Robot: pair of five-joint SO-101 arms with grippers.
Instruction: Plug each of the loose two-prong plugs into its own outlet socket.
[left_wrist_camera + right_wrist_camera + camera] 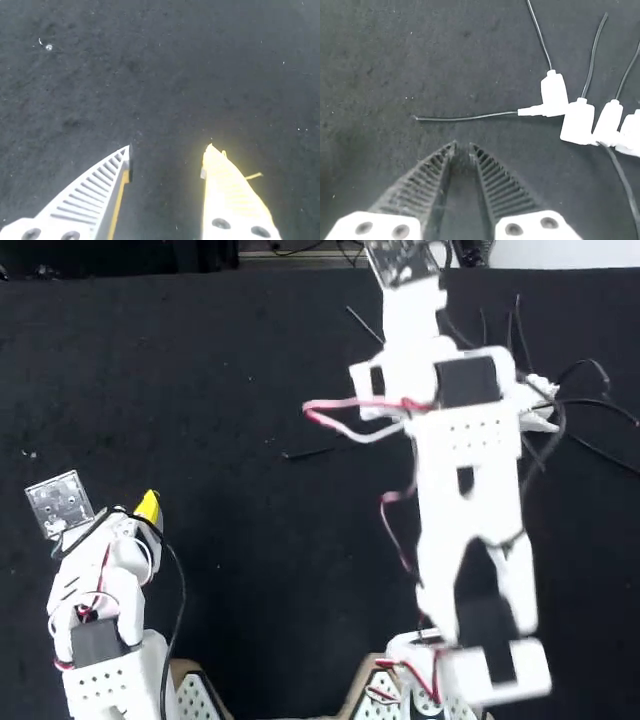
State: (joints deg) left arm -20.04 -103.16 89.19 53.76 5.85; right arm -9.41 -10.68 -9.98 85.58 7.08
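Plugs (pixel 577 120), plain white, lie near the right hand (pixel 462 147).

Left hand (pixel 168 147) spread wide, arm folded; right hand (pixel 463 145) barely parted, arm outstretched.

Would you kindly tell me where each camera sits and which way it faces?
High view: fixed above, looking down on the table; left arm and right arm show.
Left wrist view: on the left arm, facing the table past the open left pincer.
Right wrist view: on the right arm, facing the white plugs past the right pincer.
Shared: high and left wrist views both show the left pincer's yellow finger.
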